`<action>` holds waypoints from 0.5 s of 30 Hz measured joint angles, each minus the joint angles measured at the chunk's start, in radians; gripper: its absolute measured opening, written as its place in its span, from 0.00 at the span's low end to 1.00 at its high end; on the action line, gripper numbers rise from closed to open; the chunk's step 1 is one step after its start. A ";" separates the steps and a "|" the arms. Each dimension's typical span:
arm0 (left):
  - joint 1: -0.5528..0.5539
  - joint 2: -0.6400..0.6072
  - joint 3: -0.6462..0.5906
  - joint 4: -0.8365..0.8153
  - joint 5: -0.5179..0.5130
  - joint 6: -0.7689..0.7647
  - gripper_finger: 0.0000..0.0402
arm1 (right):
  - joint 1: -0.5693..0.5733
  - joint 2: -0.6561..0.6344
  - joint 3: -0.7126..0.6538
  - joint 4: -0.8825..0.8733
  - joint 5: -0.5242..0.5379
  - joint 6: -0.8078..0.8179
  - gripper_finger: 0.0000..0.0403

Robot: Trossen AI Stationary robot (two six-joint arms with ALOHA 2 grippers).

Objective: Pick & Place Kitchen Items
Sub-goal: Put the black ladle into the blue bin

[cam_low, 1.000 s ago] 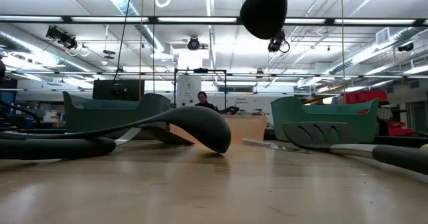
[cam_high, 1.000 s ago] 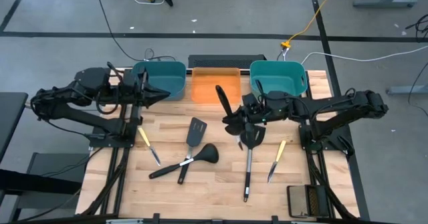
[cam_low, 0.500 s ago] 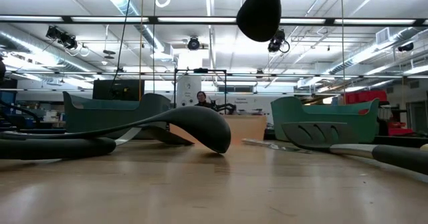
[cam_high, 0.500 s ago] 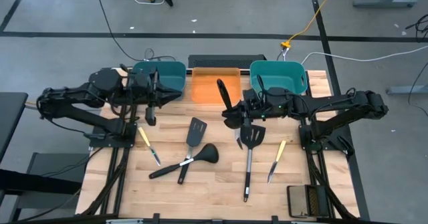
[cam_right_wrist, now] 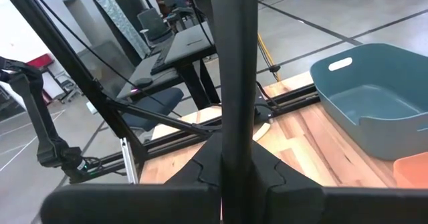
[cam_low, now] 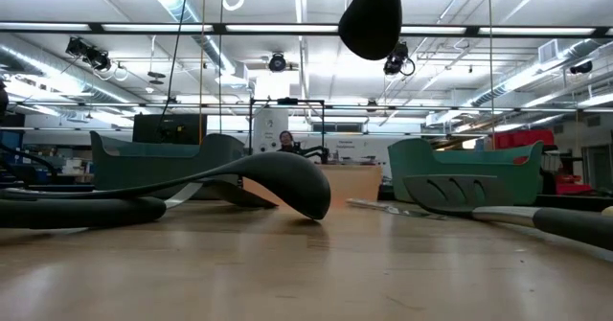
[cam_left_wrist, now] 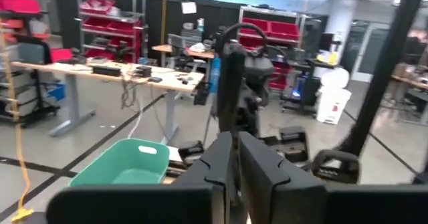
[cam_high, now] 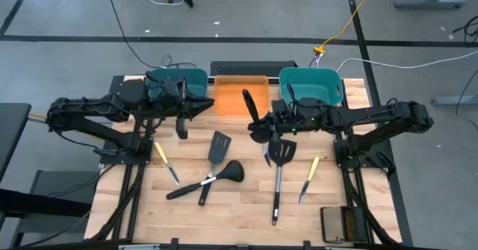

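My right gripper (cam_high: 267, 125) is in the air in front of the orange bin (cam_high: 231, 97), shut on a black round-bowled ladle (cam_high: 250, 112) whose bowl (cam_low: 374, 14) hangs well above the table. My left gripper (cam_high: 208, 104) points level toward the table's right, between the left teal bin (cam_high: 179, 82) and the orange bin. Its fingers (cam_left_wrist: 267, 170) stand together with nothing between them. On the table lie a slotted spatula (cam_high: 218, 147), a second ladle (cam_high: 228, 174), another spatula (cam_high: 280, 157) and two yellow-handled knives (cam_high: 166, 163) (cam_high: 308, 179). My right gripper pinches the ladle's handle (cam_right_wrist: 239, 144) between its two fingers, low on the handle near the bowl. The fingers come about level from the table's right and lie across the handle. The ladle is lifted clear, nearly upright, bowl down and its free end (cam_high: 243, 97) leaning toward the far left.
A second teal bin (cam_high: 312, 86) stands at the far right, behind my right arm. The bare wood in the middle near part of the table (cam_high: 239, 205) is open. A dark box (cam_high: 343, 224) sits at the near right corner.
My left gripper has travelled level toward the table's right, from over the left teal bin to the gap between that bin and the orange bin. My right gripper has kept its place with the ladle held up.
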State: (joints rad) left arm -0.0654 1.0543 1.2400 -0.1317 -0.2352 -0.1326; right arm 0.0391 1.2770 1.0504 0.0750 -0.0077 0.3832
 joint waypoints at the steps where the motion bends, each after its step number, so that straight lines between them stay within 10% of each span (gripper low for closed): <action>1: 0.000 0.003 -0.001 -0.006 -0.010 -0.001 0.10 | 0.000 0.000 0.000 0.000 0.000 0.000 0.07; 15: 0.041 0.053 0.000 0.032 -0.034 -0.061 0.37 | 0.000 0.000 0.000 -0.003 0.000 -0.001 0.08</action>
State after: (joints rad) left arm -0.0242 1.1076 1.2396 -0.1001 -0.2695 -0.1940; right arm 0.0391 1.2770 1.0504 0.0723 -0.0074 0.3824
